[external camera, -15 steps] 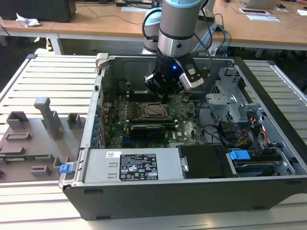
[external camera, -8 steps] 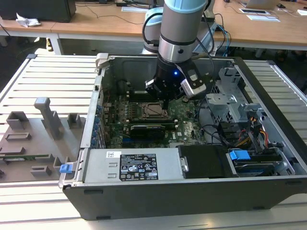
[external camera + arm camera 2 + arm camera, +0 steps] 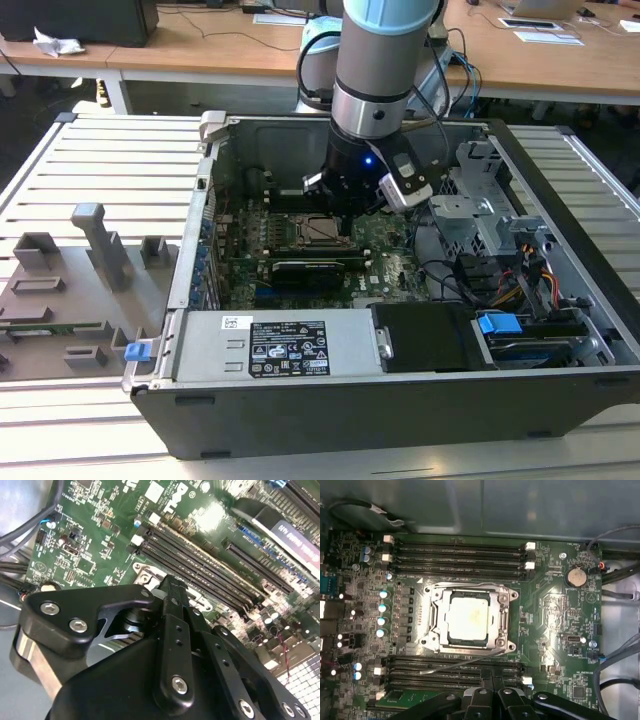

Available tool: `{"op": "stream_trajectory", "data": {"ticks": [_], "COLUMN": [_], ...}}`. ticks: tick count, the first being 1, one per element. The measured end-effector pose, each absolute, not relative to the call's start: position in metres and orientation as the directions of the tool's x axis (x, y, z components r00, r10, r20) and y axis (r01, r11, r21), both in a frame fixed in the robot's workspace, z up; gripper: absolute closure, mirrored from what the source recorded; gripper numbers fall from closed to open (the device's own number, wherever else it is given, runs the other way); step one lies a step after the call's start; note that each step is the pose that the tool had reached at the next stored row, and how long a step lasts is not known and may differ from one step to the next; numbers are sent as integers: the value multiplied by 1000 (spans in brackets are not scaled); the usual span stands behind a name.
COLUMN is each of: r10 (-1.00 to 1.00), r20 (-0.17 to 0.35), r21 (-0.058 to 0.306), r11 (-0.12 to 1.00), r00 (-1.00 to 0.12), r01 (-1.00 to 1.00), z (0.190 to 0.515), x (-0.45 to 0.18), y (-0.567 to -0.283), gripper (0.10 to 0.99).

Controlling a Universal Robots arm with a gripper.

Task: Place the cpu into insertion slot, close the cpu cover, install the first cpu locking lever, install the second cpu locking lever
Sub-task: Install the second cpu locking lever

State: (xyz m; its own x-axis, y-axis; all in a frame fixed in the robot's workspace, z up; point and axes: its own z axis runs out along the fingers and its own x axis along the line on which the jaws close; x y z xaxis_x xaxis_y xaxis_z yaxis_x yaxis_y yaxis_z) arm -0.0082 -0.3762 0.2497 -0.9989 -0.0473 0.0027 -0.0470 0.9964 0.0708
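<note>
The cpu (image 3: 466,616), a dull silver square, lies in the insertion slot on the green board, and its body hides the pin field. The cpu cover (image 3: 503,625), a silver frame, lies flat around it. One thin wire locking lever (image 3: 455,664) sticks out at a slant over the memory slots beside the socket. My gripper (image 3: 491,682) is shut with nothing in it, by the hinged end of that lever. In the exterior view the gripper (image 3: 345,212) hangs inside the case, right beside the cpu (image 3: 320,230). The second wrist view has the fingertips (image 3: 172,582) close above a corner of the socket.
Long black memory slots (image 3: 460,552) flank the socket on two sides. A coin cell (image 3: 576,576) and loose cables (image 3: 620,645) sit beside it. The case holds a black card (image 3: 310,268), a drive cage (image 3: 480,200) and a power supply (image 3: 290,345). Grey fixtures (image 3: 70,280) stand outside.
</note>
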Motion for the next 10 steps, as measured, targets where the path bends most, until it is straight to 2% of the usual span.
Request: {"op": "stream_trajectory", "data": {"ticks": [10], "r10": [-47], "r20": [3], "r21": [71], "r11": [996], "r00": [-999], "r01": [-47], "z": [240], "x": [-8], "y": [-380], "gripper": [980]}}
